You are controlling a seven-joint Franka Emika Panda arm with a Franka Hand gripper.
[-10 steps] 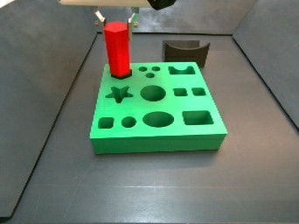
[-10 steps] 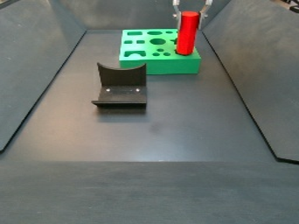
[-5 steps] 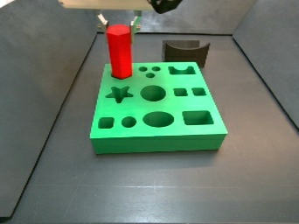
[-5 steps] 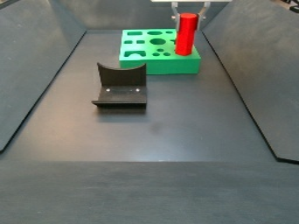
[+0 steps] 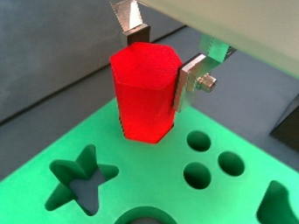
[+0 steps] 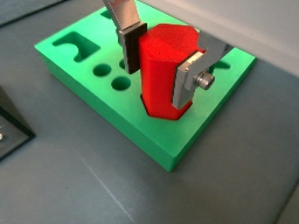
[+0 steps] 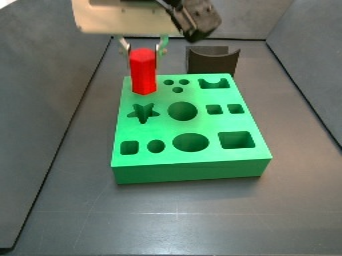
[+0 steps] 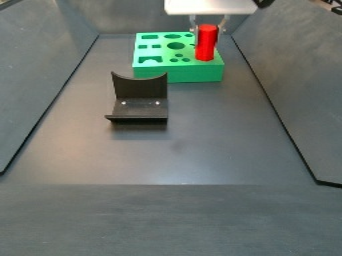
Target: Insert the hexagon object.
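Note:
The hexagon object (image 7: 142, 72) is a bright red prism standing upright at the far left corner of the green block (image 7: 187, 172). Its lower end sits down in a hole there. My gripper (image 7: 142, 50) is right above the block and shut on the peg's upper part. In both wrist views the fingers (image 5: 187, 80) (image 6: 131, 48) press flat on two opposite faces of the peg (image 5: 146, 96) (image 6: 166, 83). A side view shows the peg (image 8: 207, 42) at the block's (image 8: 181, 72) right near corner under the gripper (image 8: 209, 25).
The block's (image 5: 140, 166) other holes are open: a star (image 5: 73, 175), round holes (image 6: 103, 68) and squares. The dark fixture (image 8: 136, 98) stands on the floor apart from the block, behind it in a side view (image 7: 210, 57). Sloped dark walls enclose the floor.
My gripper has come down with the red peg. The peg now stands much lower, with its lower end sunk into the corner hole. The block has shifted slightly.

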